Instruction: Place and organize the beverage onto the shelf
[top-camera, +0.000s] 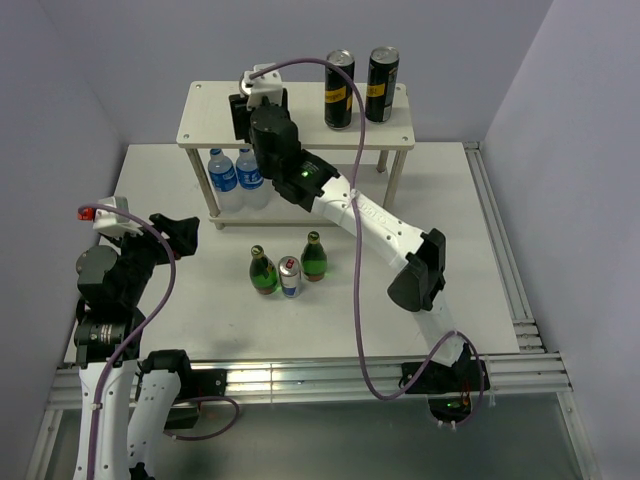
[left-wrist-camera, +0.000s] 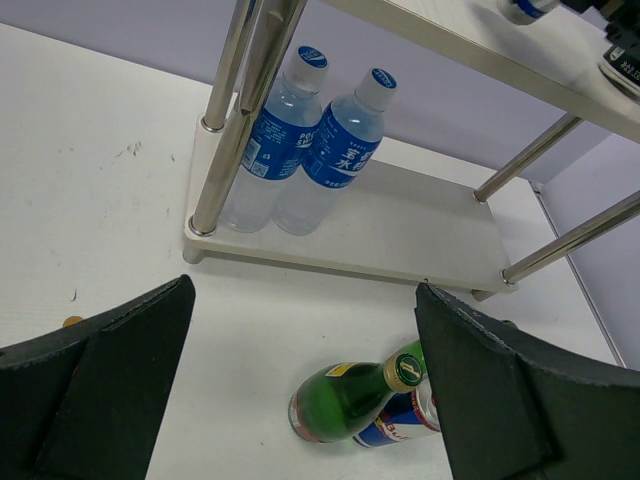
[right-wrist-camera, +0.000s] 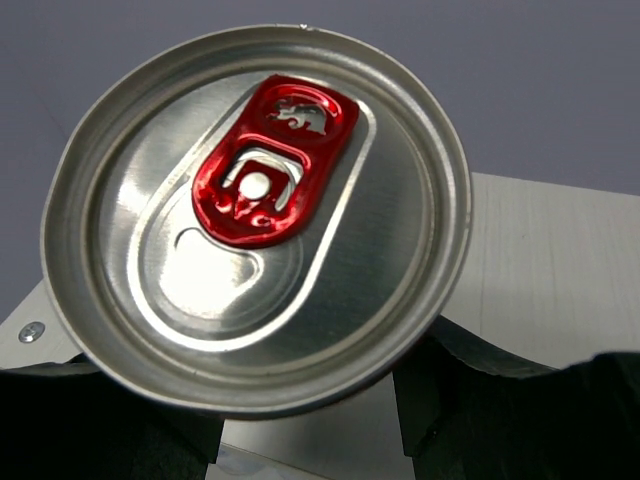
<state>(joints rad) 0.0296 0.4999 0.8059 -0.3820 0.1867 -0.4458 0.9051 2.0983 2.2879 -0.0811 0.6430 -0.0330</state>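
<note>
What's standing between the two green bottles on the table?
A silver-and-blue can stands between the nearer bottle and the farther bottle, close beside both. The top view shows it.

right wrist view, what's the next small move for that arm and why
Probably ease the silver can straight down until it stands on the shelf's top board. The right wrist view shows it between the fingers of the right end effector, board beneath; from above, that arm is over the board's left part, apart from the black cans.

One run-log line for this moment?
right fingers: silver can at top shelf | left fingers: open | table: two green bottles, silver-blue can
</note>
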